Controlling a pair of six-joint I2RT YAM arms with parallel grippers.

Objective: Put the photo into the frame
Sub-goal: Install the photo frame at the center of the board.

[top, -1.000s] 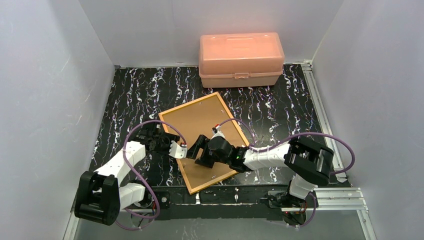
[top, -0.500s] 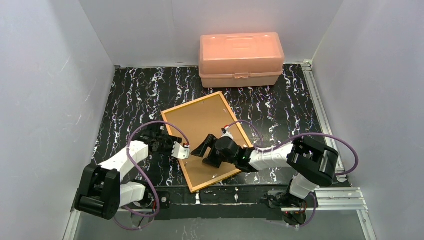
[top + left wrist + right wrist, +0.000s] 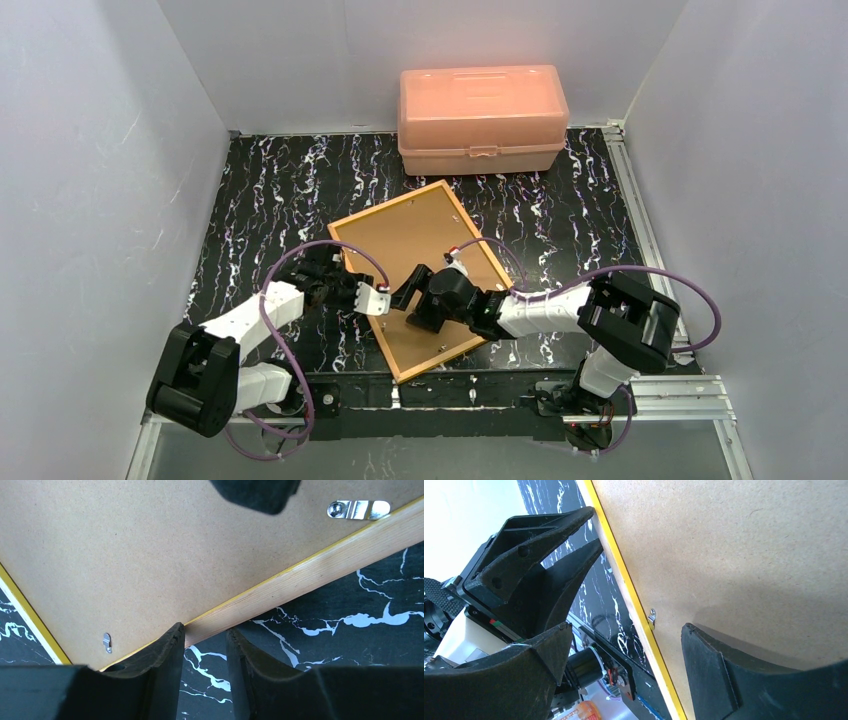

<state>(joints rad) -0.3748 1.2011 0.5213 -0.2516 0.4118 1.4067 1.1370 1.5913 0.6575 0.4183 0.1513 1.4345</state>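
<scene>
Yellow-bordered rectangular picture frame (image 3: 405, 235) lies back-up, left tool (image 3: 379, 300) narrowly parted at its edge, right tool (image 3: 412, 306) spread wide and empty above it.

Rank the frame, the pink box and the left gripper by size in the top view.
1. The frame and the pink box look about alike, so they stay unranked.
2. The left gripper is clearly smallest.

The counter (image 3: 270, 190) is black with white marbled veins. A frame (image 3: 400, 235) with a yellow-orange border lies on it near the middle, brown back upward and turned askew to the counter's edges. A salmon-pink lidded box (image 3: 482, 115) stands at the far edge, apart from the frame
</scene>
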